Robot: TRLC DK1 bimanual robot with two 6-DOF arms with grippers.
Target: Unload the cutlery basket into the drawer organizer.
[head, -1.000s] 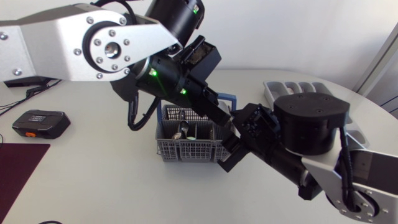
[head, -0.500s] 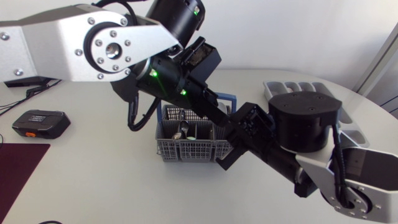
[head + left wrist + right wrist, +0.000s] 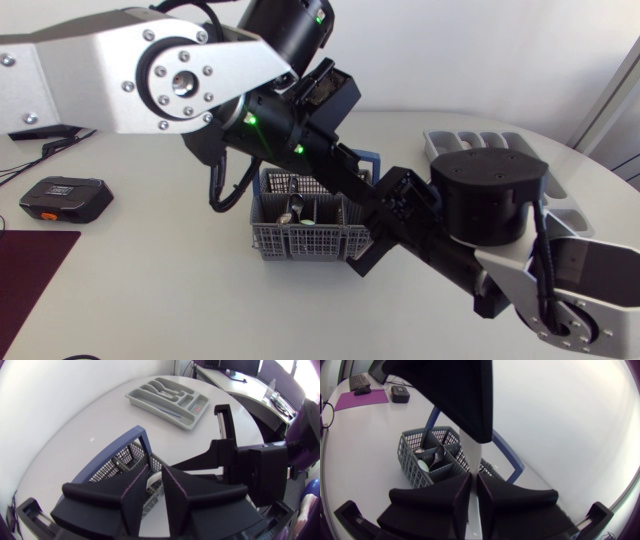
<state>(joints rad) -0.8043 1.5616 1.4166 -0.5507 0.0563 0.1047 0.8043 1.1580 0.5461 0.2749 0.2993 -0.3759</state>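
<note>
The right arm [image 3: 500, 235] is lying nearest to the overhead camera, stretching in low over the counter [image 3: 150, 270] from the right side. Its right claw [image 3: 473, 480] is clenching a pale, flat cutlery piece [image 3: 470, 455], with the two black wedges pressing on it from both sides and almost meeting. The left claw [image 3: 156, 471] has let go of the same piece at the opposite end, its fingers standing narrowly apart with free space between them. What sort of utensil it is cannot be told, since both ends are covered. The piece is hanging in the air between the two claws, just beside the cutlery basket [image 3: 300, 240] on the side facing the right arm.

A dark purple mat [image 3: 30, 270] is lying at the near left corner of the counter.

The cutlery basket is sitting near the middle of the counter. It is a grey mesh box with a blue handle [image 3: 506, 457] standing upright over it. It is holding spoons [image 3: 439, 453] with their bowls up in its compartments. The left arm [image 3: 150, 70] is arching over the basket from the left side.

Further left, a black device [image 3: 65, 197] with orange trim is resting well apart from the basket.

Farthest off, the grey drawer organizer [image 3: 192, 415] is sitting toward the counter's right edge, well apart from the basket, with a few pieces of cutlery lying in its long compartments.
</note>
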